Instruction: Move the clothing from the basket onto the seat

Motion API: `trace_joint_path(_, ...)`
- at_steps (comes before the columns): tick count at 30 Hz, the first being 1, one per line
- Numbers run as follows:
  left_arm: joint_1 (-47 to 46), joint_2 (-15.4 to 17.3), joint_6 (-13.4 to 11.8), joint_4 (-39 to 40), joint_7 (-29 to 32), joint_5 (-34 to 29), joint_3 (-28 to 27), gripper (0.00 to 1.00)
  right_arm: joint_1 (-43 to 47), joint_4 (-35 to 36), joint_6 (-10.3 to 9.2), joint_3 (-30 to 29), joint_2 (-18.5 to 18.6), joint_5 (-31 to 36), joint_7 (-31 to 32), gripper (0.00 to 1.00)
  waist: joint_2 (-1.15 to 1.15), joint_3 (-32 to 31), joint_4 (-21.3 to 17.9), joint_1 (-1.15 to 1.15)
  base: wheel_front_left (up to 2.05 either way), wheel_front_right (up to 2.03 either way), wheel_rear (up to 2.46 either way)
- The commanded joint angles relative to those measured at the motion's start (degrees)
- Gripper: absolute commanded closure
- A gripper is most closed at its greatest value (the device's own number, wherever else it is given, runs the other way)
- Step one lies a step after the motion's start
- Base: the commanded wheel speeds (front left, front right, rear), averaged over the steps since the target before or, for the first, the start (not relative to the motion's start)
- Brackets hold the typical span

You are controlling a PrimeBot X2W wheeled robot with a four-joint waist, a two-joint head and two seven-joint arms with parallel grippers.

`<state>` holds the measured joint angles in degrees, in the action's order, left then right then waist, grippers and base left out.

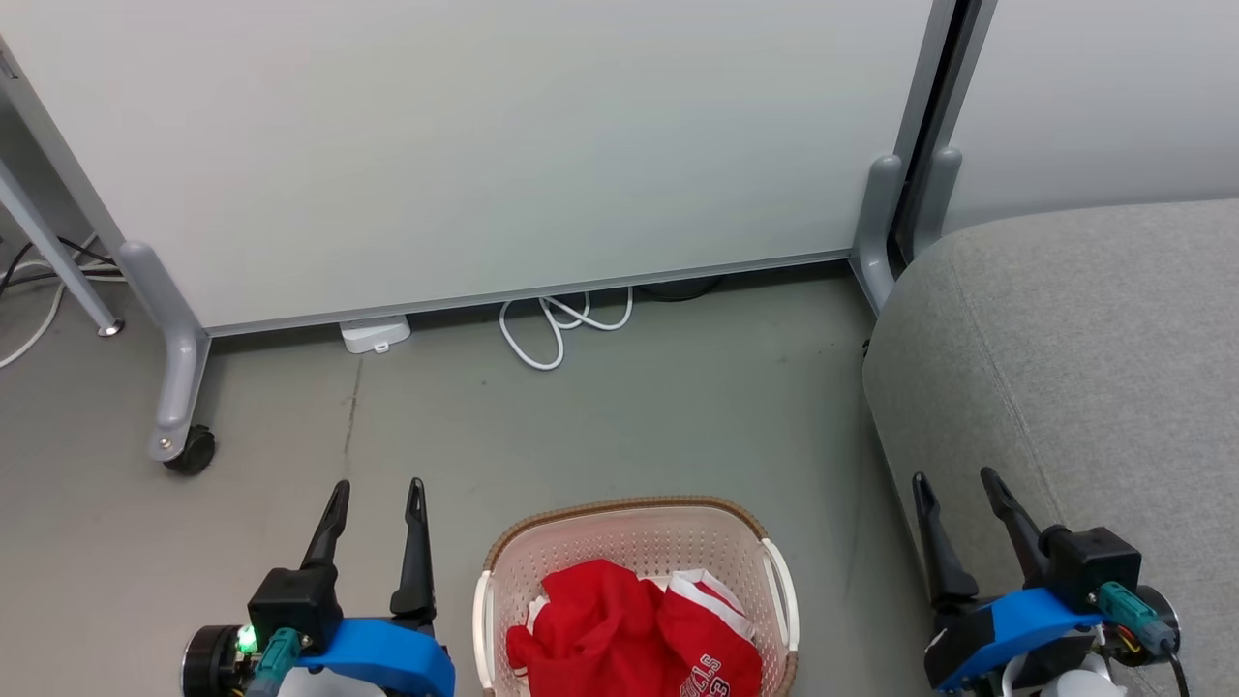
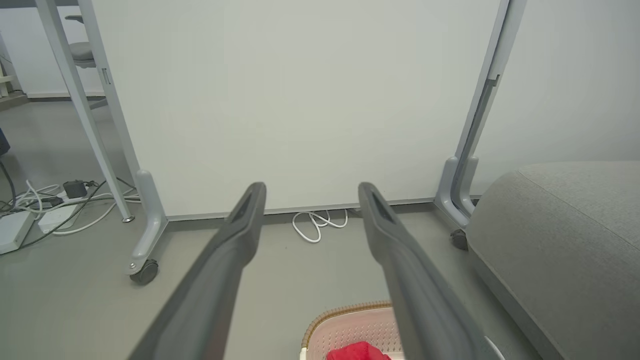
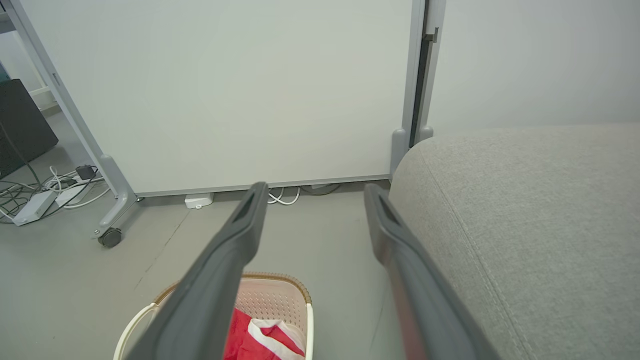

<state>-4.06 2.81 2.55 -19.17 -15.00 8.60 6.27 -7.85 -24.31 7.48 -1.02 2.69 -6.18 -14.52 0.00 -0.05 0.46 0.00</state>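
Grey floor [image 1: 619,407] before a pale wheeled partition panel [image 1: 484,145] carries the cream-white perforated plastic basket [image 1: 634,507], with bright red white-trimmed fabric clothing [image 1: 600,620] heaped inside. It sits between the left end effector [image 1: 378,484] and right end effector [image 1: 952,476], both with fingers apart and empty; the light grey upholstered seat [image 1: 1084,368] lies beside the right one

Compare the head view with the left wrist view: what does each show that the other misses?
Head view: right hand open near the seat, white lettering on the red clothing. Left wrist view: power strip and tangled cables, an office chair. Both: open left hand, basket, seat, coiled white cable.
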Motion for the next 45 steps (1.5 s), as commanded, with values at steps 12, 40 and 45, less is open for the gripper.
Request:
trace_joint_path(12, -8.24, 0.12, 1.14, -8.42, -0.28, 1.36, 2.00, 0.00, -6.34, 4.85, 0.03, 3.03, 0.33, -0.64, -0.29, 0.00, 0.00, 13.08, -3.86, 0.00, 0.00, 0.00, 0.00)
trace_joint_path(40, -33.63, 2.91, 2.50, -38.89, 9.98, 1.99, 6.07, 0.00, -18.53, 18.11, 0.03, 16.23, 0.25, -9.38, -0.77, 0.00, 0.00, 42.99, -16.92, 0.00, 0.00, 0.00, 0.00)
trace_joint_path(45, -36.61, 3.76, 0.46, -41.41, 11.99, 1.68, 6.23, 0.00, -18.80, 19.03, 0.03, 17.11, 0.25, -10.82, -0.77, 0.00, 0.00, 45.32, -18.62, 0.00, 0.00, 0.00, 0.00)
